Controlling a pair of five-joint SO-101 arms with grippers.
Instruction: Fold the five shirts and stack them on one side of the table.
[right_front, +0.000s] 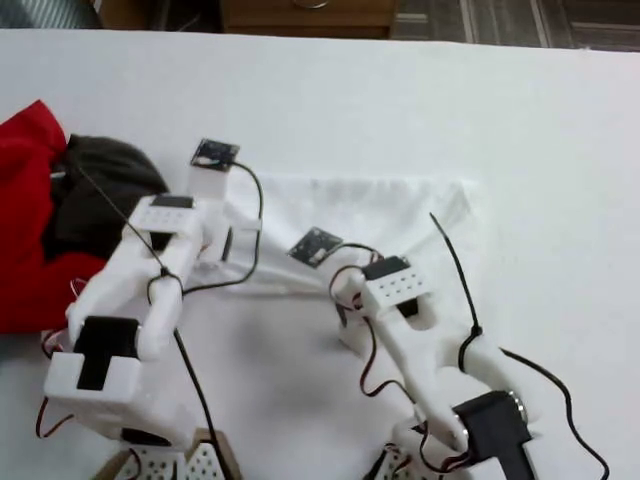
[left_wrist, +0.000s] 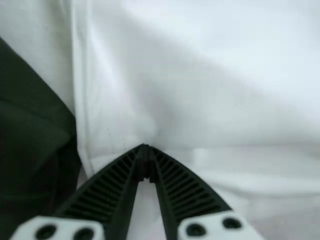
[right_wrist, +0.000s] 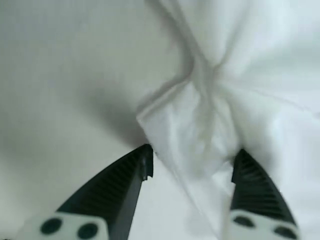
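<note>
White shirt (right_front: 370, 225) lies half folded at table (right_front: 400, 100) centre. Left gripper (left_wrist: 145, 162) sits at its 9 o'clock edge, jaws closed tip to tip on a pinch of cloth, probably to pin or lift that side. Right gripper (right_wrist: 194, 152) is at the 6 o'clock hem, jaws wide apart astride a bunched corner, nothing gripped yet. Red shirt (right_front: 30, 240) and dark shirt (right_front: 100, 190) are heaped at the table's 9 o'clock, unfolded. High view gives the layout; wrist views give jaw state and creases.
</note>
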